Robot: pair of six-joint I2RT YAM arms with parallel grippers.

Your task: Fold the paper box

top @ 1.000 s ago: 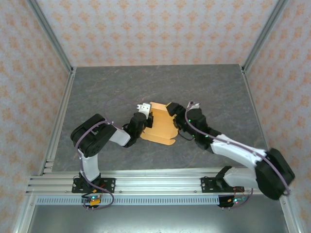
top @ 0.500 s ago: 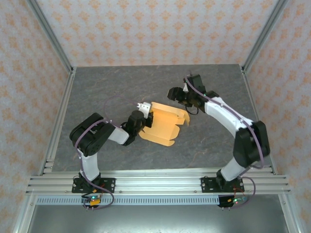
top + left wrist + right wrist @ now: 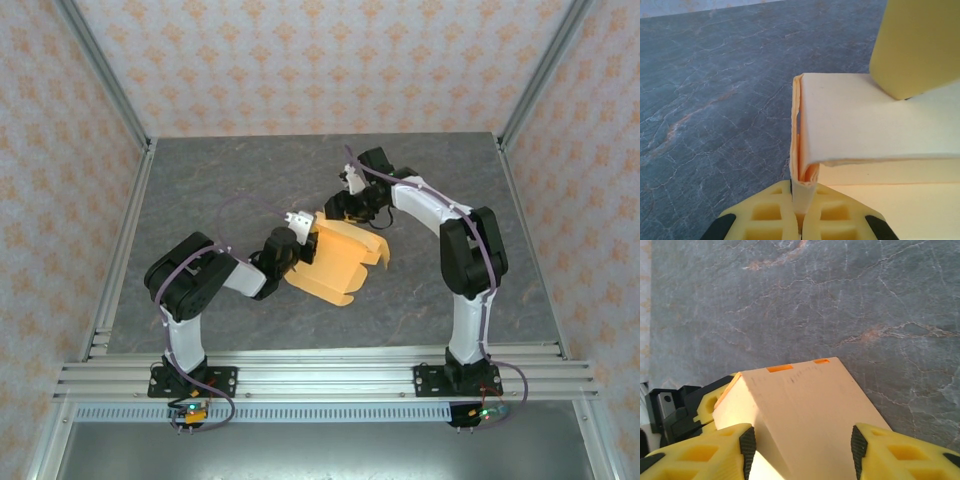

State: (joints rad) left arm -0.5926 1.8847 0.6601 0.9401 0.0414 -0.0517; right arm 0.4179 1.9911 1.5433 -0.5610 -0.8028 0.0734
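1. Grey marbled desk (image 3: 200,180); the paper box (image 3: 345,262) sits half-formed between both hands
2. Left hand (image 3: 801,220) clamped on a doubled flap; right hand (image 3: 802,437) spread apart, straddling a raised panel
3. Mid-fold, I judge: next the left hand should let go of the flap while the right stays at that panel

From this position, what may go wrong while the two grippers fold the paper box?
1. The left gripper pinches only a narrow folded edge of the paper box. A push from the other side could pull that edge out or twist the sheet.
2. The right gripper is open astride the paper box, close to the left gripper. Closing or descending there might bump it.
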